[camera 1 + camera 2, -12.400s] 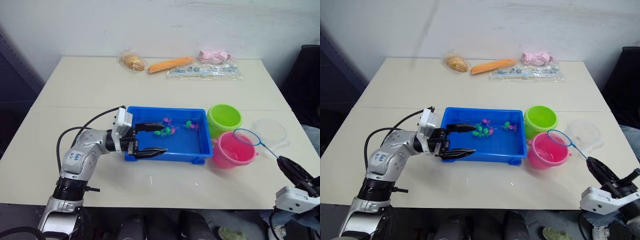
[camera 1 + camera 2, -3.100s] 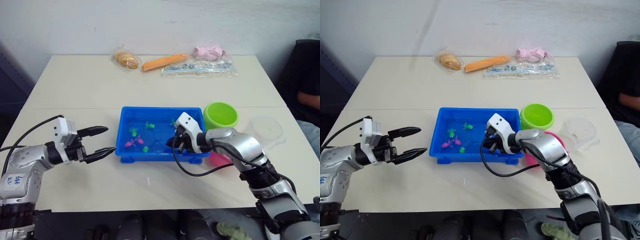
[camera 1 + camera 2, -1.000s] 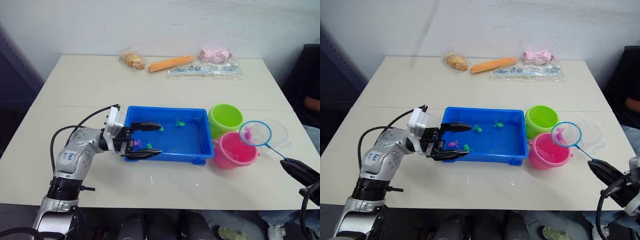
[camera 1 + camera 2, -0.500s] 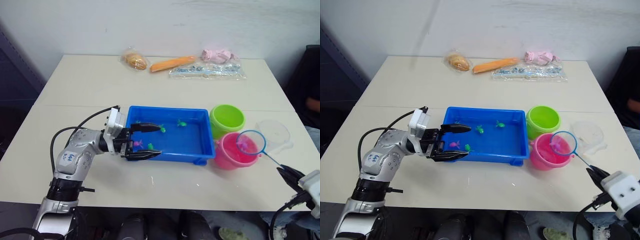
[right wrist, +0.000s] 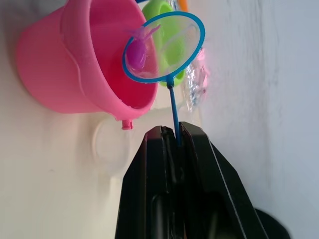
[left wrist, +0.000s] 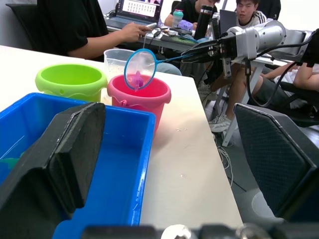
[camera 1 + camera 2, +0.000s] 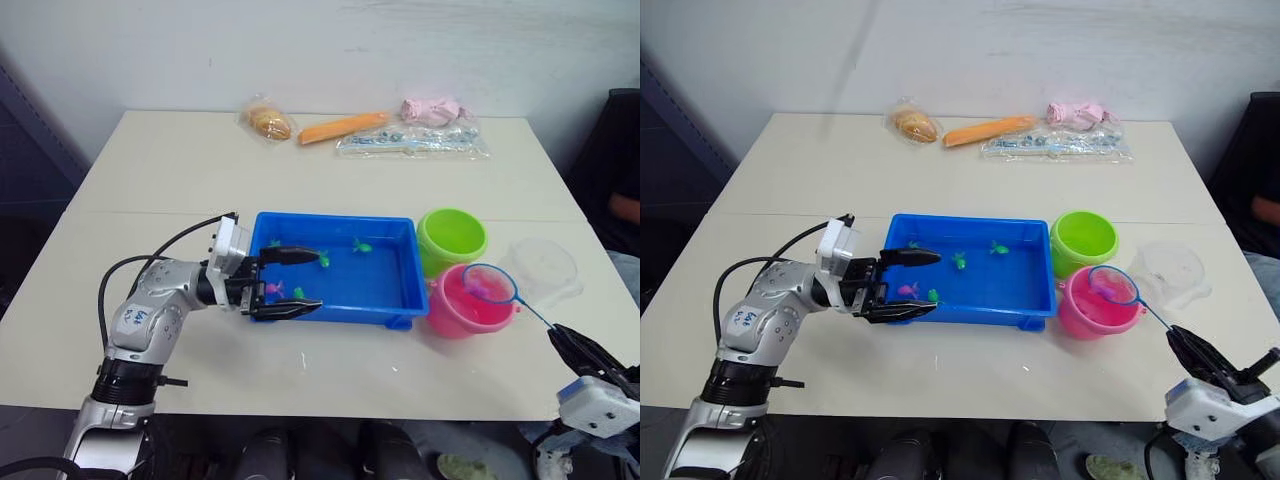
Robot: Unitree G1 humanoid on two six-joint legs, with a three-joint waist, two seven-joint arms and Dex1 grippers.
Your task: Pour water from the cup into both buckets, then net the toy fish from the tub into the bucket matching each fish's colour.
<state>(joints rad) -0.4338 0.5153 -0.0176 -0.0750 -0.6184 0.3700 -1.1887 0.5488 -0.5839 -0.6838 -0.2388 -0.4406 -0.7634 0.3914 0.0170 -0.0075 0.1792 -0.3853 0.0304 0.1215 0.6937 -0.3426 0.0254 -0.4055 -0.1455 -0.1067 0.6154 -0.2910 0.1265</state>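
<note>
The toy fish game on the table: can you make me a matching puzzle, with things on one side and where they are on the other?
Things:
1. small round blue-rimmed net
2. tiny pink plastic fish
3. shallow bright blue plastic tub
4. clear plastic measuring cup

Places:
A. lying inside the net
B. on the table left of the buckets
C. over the pink plastic bucket, its handle held in the right tool
D. on the table right of the buckets

Pairs: 1-C, 2-A, 3-B, 4-D
</note>
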